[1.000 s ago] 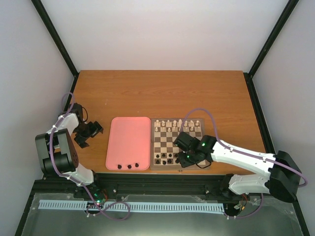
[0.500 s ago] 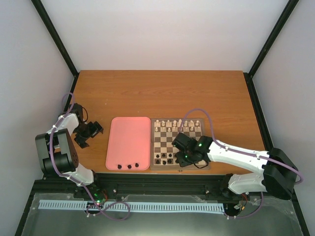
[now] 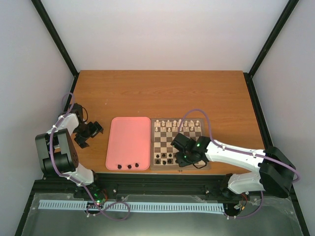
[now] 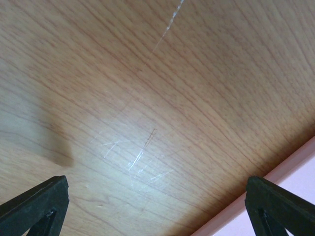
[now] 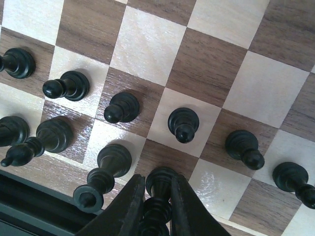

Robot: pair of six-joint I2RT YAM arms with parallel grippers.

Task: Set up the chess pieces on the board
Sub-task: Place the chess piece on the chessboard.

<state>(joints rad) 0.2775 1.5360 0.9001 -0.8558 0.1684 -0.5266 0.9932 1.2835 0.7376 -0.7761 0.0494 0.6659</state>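
Note:
The checkered wooden board [image 3: 166, 139] lies right of the pink tray. Cream pieces [image 3: 173, 123] line its far rows and dark pieces [image 3: 164, 158] stand in its near rows. My right gripper [image 3: 183, 158] is over the board's near edge. In the right wrist view it [image 5: 157, 196] is shut on a tall dark chess piece [image 5: 160, 184], whose base is at or just above a dark square of the nearest row. Dark pawns [image 5: 183, 124] stand one row beyond. My left gripper [image 3: 88, 132] is open and empty over bare table, left of the tray.
The pink tray [image 3: 129, 140] holds three dark pieces [image 3: 129, 165] along its near edge. Its edge shows in the left wrist view [image 4: 295, 169]. A tall dark piece [image 5: 104, 173] stands close to the left of my right fingers [image 5: 129, 206].
My right gripper has shifted slightly left along the board's near edge. The left arm has not moved.

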